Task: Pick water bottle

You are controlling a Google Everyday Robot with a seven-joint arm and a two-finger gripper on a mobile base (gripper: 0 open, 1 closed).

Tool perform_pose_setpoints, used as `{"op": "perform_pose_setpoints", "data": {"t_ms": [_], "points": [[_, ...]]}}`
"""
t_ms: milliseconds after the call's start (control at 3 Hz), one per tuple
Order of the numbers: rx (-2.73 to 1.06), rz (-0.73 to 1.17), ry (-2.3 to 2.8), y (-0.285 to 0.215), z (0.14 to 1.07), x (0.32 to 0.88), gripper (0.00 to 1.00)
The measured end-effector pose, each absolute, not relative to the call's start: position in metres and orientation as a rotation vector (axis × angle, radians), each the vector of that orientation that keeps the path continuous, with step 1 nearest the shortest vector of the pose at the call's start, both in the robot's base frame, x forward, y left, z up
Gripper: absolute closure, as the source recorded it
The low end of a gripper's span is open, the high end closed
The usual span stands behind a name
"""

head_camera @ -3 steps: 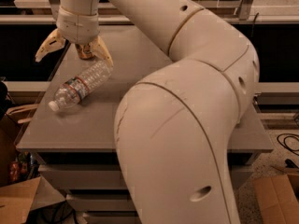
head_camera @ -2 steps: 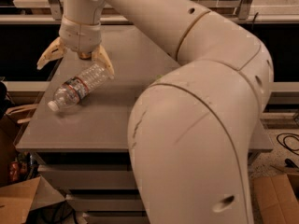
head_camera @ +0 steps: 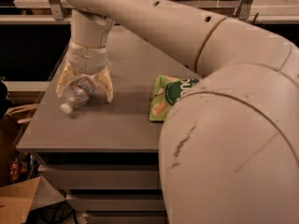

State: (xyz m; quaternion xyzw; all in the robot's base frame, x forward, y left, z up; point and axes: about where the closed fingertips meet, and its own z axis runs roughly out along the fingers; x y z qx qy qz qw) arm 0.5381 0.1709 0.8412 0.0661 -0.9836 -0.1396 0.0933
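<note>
The water bottle [head_camera: 76, 94] lies on its side on the grey table [head_camera: 103, 125], near the left edge. It is clear and ribbed, and its white cap points toward the front left. My gripper [head_camera: 85, 91] hangs down from the arm right over it. The two cream fingers [head_camera: 108, 87] are spread apart, one on each side of the bottle's body, with their tips at table height. The jaws are open around the bottle. The label band is visible between the fingers.
A green snack bag [head_camera: 170, 96] lies flat on the table to the right of the bottle. My large arm shell [head_camera: 229, 148] fills the right side of the view. The table's left edge is close to the bottle. A cardboard box [head_camera: 16, 204] sits on the floor at lower left.
The gripper has come down from above the bottle's far end, and its fingers now straddle the bottle. The bottle has stayed lying on the table.
</note>
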Motion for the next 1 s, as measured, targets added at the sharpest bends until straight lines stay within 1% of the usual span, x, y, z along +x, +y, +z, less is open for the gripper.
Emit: {"op": "perform_pose_setpoints", "data": {"t_ms": [667,1000], "points": [[0.200,-0.412,-2.909,0.1713,0.8414,0.5347,0.75],[0.233,-0.388,-2.941,0.1615,0.8440,0.5425,1.00]]}}
